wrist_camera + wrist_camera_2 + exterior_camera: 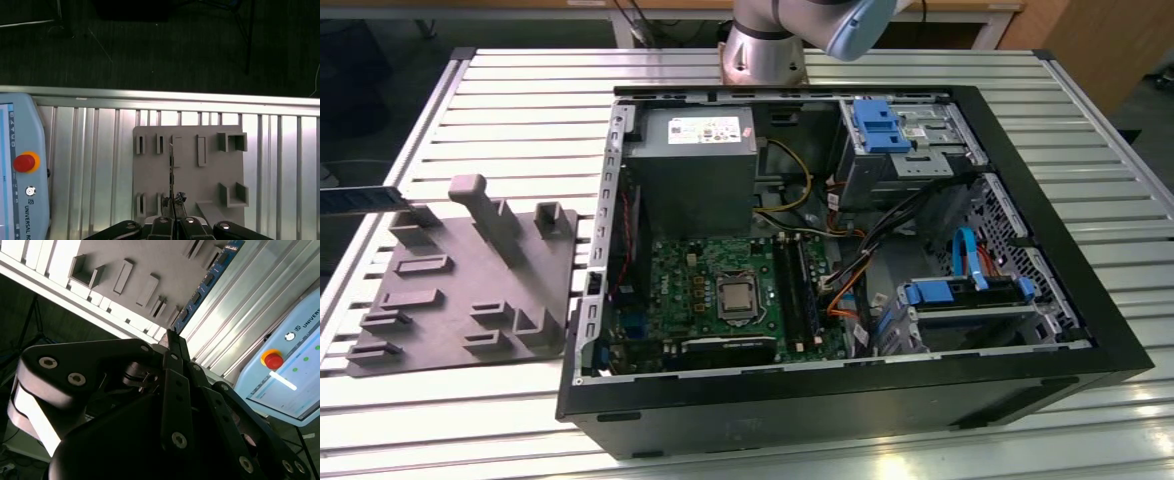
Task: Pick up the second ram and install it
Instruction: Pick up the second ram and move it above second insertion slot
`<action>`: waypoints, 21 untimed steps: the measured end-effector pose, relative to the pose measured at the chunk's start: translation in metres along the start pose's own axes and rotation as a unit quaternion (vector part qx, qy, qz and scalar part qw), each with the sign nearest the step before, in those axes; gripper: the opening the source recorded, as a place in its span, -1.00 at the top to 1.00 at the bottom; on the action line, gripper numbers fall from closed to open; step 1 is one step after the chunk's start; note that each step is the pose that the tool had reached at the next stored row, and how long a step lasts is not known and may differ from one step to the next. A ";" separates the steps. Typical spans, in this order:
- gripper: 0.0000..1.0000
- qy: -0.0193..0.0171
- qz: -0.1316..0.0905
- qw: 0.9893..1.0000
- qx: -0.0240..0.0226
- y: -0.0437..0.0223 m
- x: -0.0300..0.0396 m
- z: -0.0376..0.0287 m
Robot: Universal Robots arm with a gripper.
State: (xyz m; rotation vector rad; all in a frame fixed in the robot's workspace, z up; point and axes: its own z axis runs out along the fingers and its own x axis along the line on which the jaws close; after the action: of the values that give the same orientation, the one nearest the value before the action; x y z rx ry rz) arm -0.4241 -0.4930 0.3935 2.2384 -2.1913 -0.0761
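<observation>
A slatted metal table [520, 90] carries an open computer case [854, 410] and, on the exterior view's left, a grey moulded holder tray [454, 300]. In the first wrist view a teach pendant [20, 165] lies on the slats beside the tray. The gripper [173, 201] hangs over the tray, jaws pinched on one end of the second ram [209, 281] – the stick juts straight out from them, edge-on over the tray's slots – well apart from the case.
</observation>
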 end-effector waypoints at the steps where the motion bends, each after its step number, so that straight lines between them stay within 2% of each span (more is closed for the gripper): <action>1: 0.76 0.000 0.000 1.000 0.000 0.0001 -0.0001 -0.0010; 11: 0.76 0.000 0.000 1.000 0.000 0.0004 -0.0006 -0.0092; 21: 0.76 0.000 0.000 1.000 0.000 -0.0008 -0.0007 -0.0098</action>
State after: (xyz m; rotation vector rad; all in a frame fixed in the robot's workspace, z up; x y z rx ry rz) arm -0.4229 -0.4925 0.4033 2.2383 -2.1913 -0.0760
